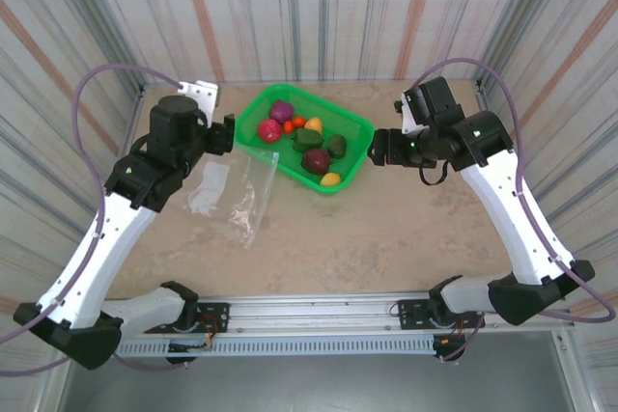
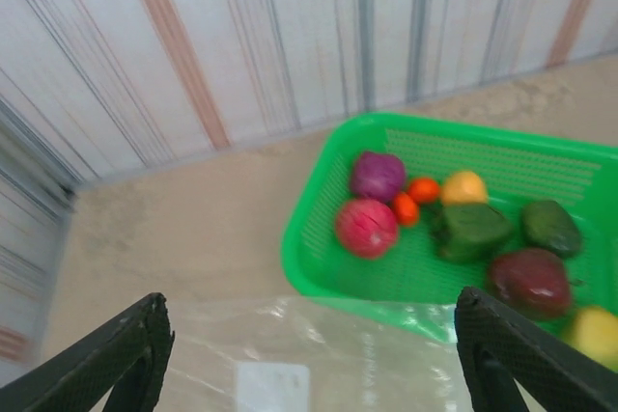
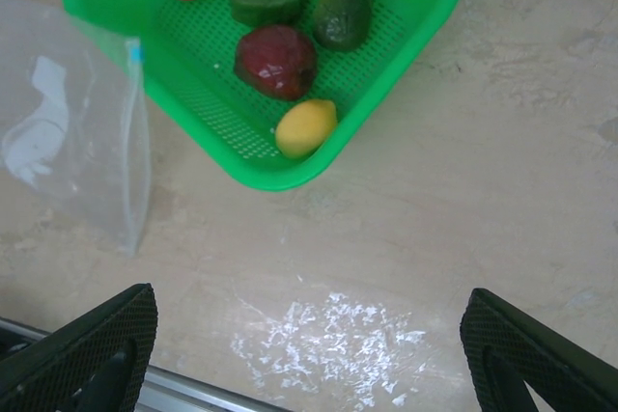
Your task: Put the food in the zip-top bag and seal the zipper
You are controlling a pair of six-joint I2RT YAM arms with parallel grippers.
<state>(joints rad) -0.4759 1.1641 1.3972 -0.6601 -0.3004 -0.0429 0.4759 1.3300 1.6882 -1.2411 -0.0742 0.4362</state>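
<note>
One beige, stone-patterned bench (image 1: 386,238) carries everything. The left hand (image 1: 228,132), just left of the green perforated plastic basket (image 2: 319,229), and the right hand (image 1: 379,150), just right of it, are spread wide, gripping nothing. The clear plastic zip-top bag (image 1: 237,195) lies flat beside the basket's near-left wall. Nine small toy fruits and vegetables (image 2: 470,229) sit inside the basket. The whitish zipper strip (image 3: 129,151) runs along the bag edge nearest the basket, with its light-blue slider tab (image 3: 135,51) at the basket end.
</note>
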